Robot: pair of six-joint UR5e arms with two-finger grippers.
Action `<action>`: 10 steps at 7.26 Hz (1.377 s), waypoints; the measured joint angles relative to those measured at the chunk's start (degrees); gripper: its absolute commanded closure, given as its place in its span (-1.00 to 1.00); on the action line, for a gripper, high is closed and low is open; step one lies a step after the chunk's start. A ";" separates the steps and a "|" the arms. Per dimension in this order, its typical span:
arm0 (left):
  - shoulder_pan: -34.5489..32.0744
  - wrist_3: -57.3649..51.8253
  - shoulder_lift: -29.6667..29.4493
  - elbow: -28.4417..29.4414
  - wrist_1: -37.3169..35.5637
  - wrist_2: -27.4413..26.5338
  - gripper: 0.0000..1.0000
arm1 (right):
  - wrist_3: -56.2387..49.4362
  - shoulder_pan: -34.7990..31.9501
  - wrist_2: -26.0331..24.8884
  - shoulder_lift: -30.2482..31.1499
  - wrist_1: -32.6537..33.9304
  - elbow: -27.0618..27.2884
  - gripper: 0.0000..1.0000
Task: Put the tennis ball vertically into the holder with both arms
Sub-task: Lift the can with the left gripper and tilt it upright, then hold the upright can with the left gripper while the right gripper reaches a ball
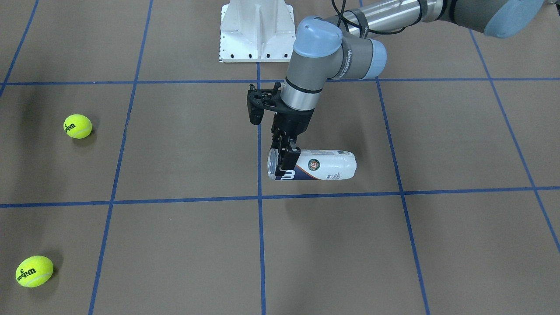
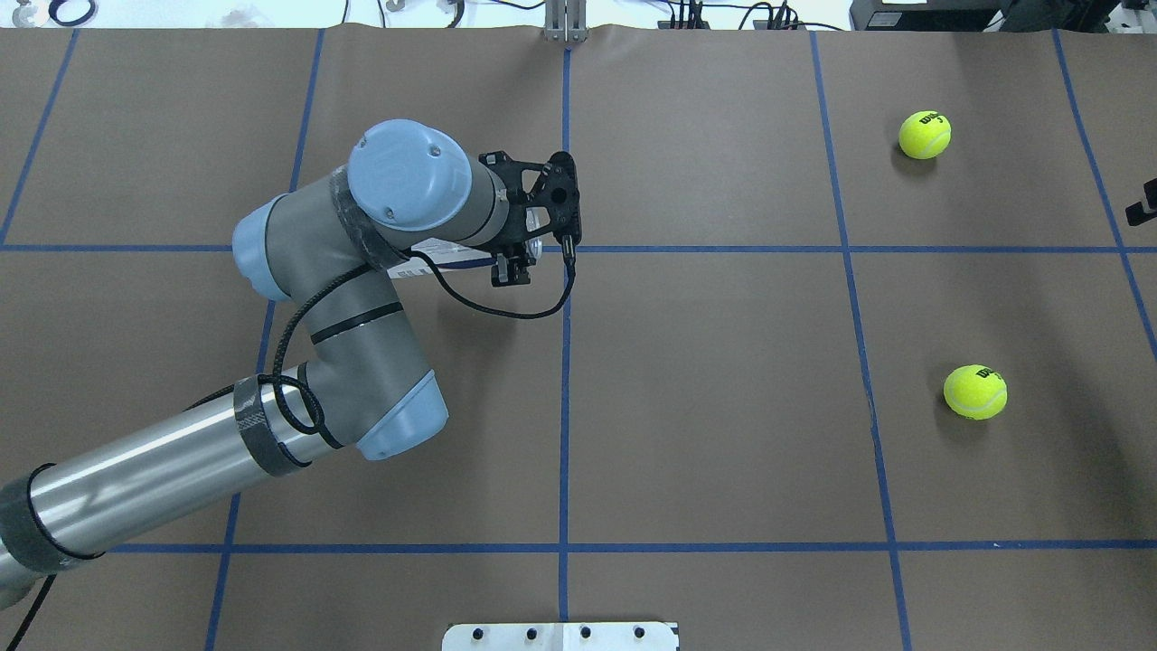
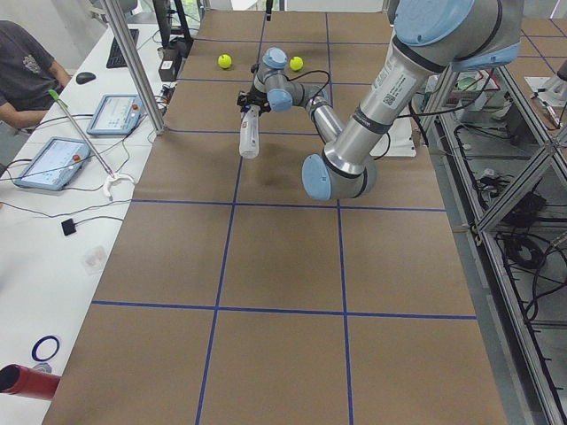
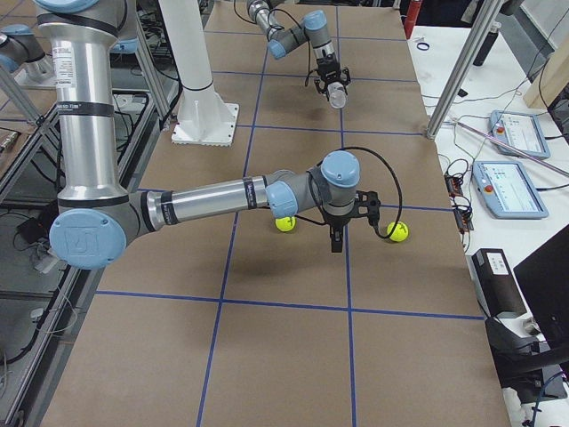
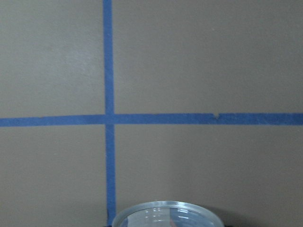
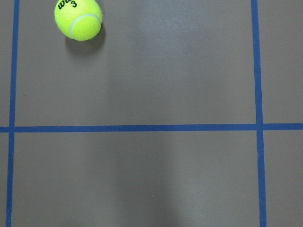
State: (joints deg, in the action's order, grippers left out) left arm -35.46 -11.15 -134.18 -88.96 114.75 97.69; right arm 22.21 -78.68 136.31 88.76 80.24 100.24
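The holder (image 1: 323,165), a clear can with a white and navy label, lies horizontally with its open rim toward the table's centre line. My left gripper (image 1: 284,159) points down and is shut on it near the rim. The rim shows at the bottom of the left wrist view (image 5: 165,215). Two yellow tennis balls (image 1: 78,126) (image 1: 34,271) lie on the table on my right side, also seen from overhead (image 2: 925,135) (image 2: 974,391). My right gripper (image 4: 335,242) hangs above the table between the balls; I cannot tell whether it is open. One ball shows in the right wrist view (image 6: 78,19).
The white pedestal base (image 1: 256,30) stands at the robot's edge of the table. Blue tape lines grid the brown table (image 2: 723,407). Operator tables with tablets (image 4: 511,133) run along the far side.
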 measured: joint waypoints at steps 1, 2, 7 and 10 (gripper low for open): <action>-0.51 6.98 0.30 -0.47 8.15 -1.06 -0.53 | 0.02 0.20 1.32 0.10 -1.32 -0.03 -1.00; -0.52 14.68 0.85 -0.52 17.04 -3.52 -0.55 | 0.02 0.33 2.72 0.18 -2.97 0.00 -1.00; 7.45 33.18 4.56 9.86 64.37 -28.12 -0.57 | 0.68 0.91 7.43 0.47 -7.16 1.30 -1.00; 10.63 33.29 4.35 15.59 76.65 -34.56 -0.56 | 4.01 3.29 8.05 3.05 -7.36 5.47 -1.00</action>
State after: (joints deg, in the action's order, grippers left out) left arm -24.83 22.14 -129.83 -73.37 191.40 63.13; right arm 26.21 -75.40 144.36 91.81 72.88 105.70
